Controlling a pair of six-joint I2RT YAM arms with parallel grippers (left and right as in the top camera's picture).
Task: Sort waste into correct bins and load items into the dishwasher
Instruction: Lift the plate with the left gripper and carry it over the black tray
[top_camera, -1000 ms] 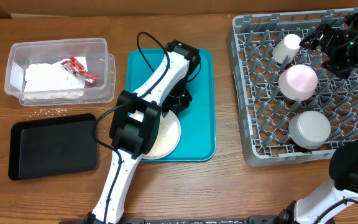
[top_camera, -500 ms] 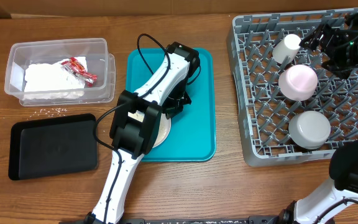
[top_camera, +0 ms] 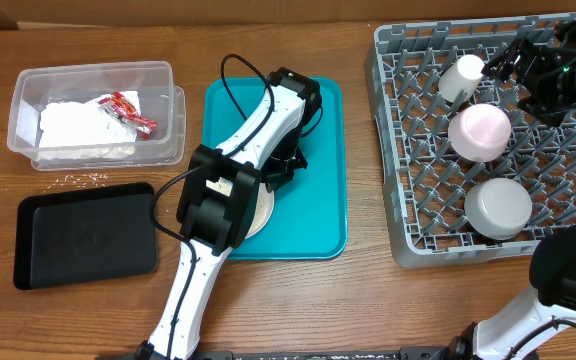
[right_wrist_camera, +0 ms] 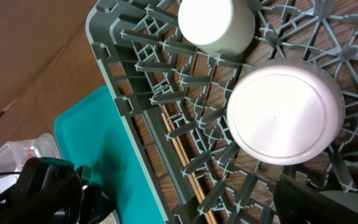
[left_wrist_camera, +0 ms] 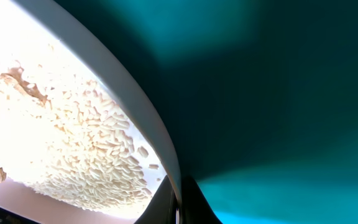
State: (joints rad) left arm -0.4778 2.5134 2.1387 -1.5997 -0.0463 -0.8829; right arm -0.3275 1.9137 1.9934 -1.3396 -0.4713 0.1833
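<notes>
The big white plate point(top_camera: 261, 213) is laid on the teal tray point(top_camera: 324, 170). Its edge is pinched by the left gripper point(left_wrist_camera: 178, 208), whose fingers are pressed together on it. Rice bits point(left_wrist_camera: 98, 155) are spread over the plate. Napkins point(top_camera: 83, 132) and a red wrapper point(top_camera: 126, 110) are kept in the clear tub point(top_camera: 26, 95), beside the black tray point(top_camera: 83, 238). A cup point(top_camera: 462, 77), a pink bowl point(top_camera: 479, 132) and a grey bowl point(top_camera: 498, 207) are set in the grey rack point(top_camera: 388, 150). The right gripper point(top_camera: 508, 58) is held over the rack near the cup, its fingers spread wide around nothing.
</notes>
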